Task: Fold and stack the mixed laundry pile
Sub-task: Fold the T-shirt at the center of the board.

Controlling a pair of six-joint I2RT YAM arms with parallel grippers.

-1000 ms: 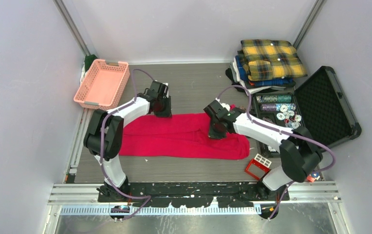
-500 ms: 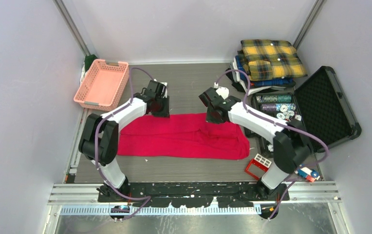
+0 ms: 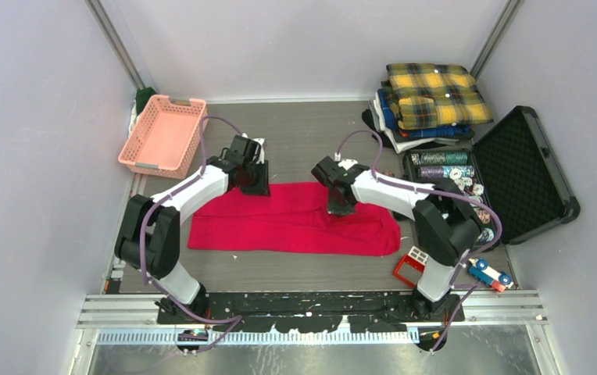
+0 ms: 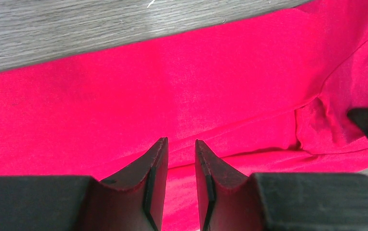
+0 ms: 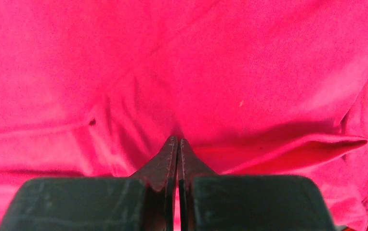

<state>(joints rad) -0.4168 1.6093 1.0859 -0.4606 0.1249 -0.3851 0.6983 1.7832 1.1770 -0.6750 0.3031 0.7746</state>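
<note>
The red T-shirt [image 3: 295, 223] lies as a long flat band across the middle of the table and fills both wrist views [image 4: 172, 86] [image 5: 220, 72]. The yellow-and-black plaid shirt [image 3: 434, 94] lies folded on top of a stack at the back right. My left gripper [image 3: 252, 181] is at the red shirt's far left edge; its jaws [image 4: 181, 140] stand a little apart just above the cloth and hold nothing. My right gripper [image 3: 338, 205] sits on the shirt's middle right. Its jaws [image 5: 177, 138] are closed, with wrinkles converging on their tips, pinching the cloth.
A blue plaid shirt [image 3: 393, 117] lies under the yellow one in the stack. A pink lattice basket [image 3: 164, 134] stands at the back left. An open black case [image 3: 526, 168] with small items is at the right. A small red box [image 3: 414, 266] and a toy car [image 3: 489, 273] lie at the front right.
My right gripper went from the cloth's middle to its far edge, then came back toward the near side. My left gripper stayed at the far left edge. The shirt's left end has shifted slightly.
</note>
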